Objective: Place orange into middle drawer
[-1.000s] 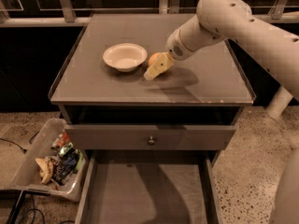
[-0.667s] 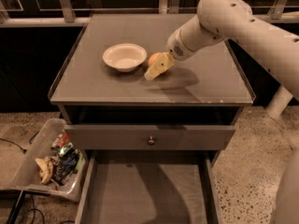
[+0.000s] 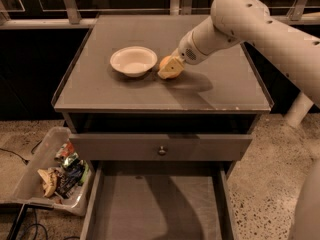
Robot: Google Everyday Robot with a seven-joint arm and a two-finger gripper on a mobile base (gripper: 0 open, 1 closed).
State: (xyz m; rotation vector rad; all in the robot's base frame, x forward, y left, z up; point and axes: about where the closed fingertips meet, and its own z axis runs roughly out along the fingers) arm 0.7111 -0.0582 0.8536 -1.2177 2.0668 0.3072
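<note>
The orange sits on the cabinet top just right of the white bowl, mostly covered by my gripper. My gripper comes in from the right, low over the top and right at the orange, on its near side. The middle drawer is pulled out wide at the bottom of the view, below the cabinet's front edge. Its flat grey floor holds nothing.
A shallow cream-white bowl stands on the grey cabinet top. A shut drawer front with a small knob is above the open drawer. A bin of wrappers sits on the floor at the left. My arm spans the right side.
The gripper has shifted very slightly down and toward the bowl at the orange. Nothing else has moved.
</note>
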